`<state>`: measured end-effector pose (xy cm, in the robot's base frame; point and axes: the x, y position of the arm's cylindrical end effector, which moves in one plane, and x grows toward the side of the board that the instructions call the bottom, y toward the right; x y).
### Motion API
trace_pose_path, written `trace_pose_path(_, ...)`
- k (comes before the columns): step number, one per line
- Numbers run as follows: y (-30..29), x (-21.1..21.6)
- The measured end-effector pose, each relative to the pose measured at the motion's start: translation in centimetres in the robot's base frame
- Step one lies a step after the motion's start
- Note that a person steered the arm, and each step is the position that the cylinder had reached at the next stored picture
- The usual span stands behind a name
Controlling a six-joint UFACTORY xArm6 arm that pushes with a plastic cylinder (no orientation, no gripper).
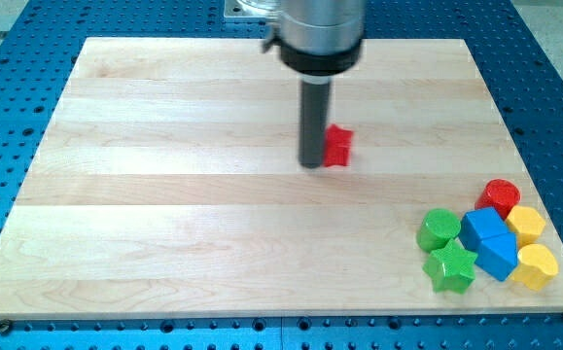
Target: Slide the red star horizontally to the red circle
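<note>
The red star (337,146) lies on the wooden board (164,194), a little right of centre and towards the view's top. My tip (311,163) stands right against the star's left side. The red circle (501,196) sits at the view's right, at the top of a cluster of blocks, lower than and far to the right of the star.
The cluster at the view's lower right holds a green circle (439,228), a green star (451,267), two blue blocks (490,243) and two yellow blocks (527,223) (537,265). The board's right edge runs close past them.
</note>
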<state>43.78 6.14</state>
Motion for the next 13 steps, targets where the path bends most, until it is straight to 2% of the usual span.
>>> trace_pose_path(1, 5.8, 0.3)
trace_pose_path(2, 8.2, -1.0)
trace_pose_path(3, 7.8, -4.8)
trace_pose_path(4, 4.3, -5.8)
trace_pose_path(5, 4.1, -7.4)
trace_pose_path(6, 8.9, -11.8)
trace_pose_path(7, 13.1, -11.8)
trace_pose_path(8, 13.5, -8.2)
trace_pose_path(9, 9.2, -6.0)
trace_pose_path(11, 8.7, -13.2)
trace_pose_path(12, 5.0, -14.5)
trace_pose_path(13, 4.4, -7.6)
